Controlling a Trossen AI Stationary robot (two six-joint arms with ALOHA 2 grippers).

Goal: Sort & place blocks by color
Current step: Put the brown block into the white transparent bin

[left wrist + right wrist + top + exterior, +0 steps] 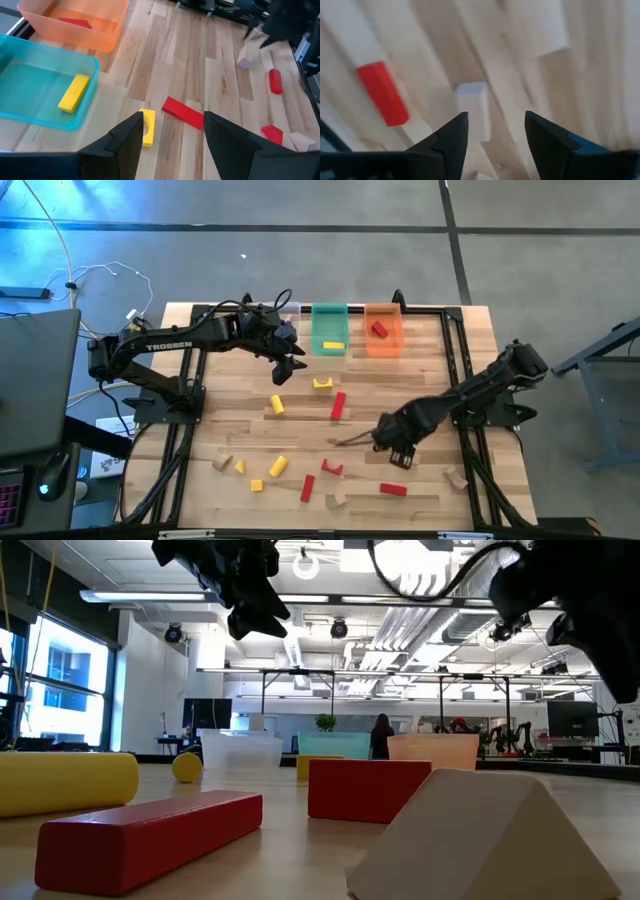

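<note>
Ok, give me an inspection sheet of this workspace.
Surface: wooden table, blocks scattered on it.
Job's things: red, yellow and tan blocks loose; one yellow block in the green bin, one red block in the orange bin.
Clutter: clear bin.
Grippers: left gripper open near the bins; right gripper open, low over a tan block.
Cables: white cables on the floor, left.
Surroundings: a person far behind.

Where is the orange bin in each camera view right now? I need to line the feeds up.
High view: orange bin at the table's far edge, right of the green bin.
Low view: orange bin in the background, right of centre.
Left wrist view: top left, red block inside.
Right wrist view: not in it.
Shared landmark: green bin beside it.
</note>
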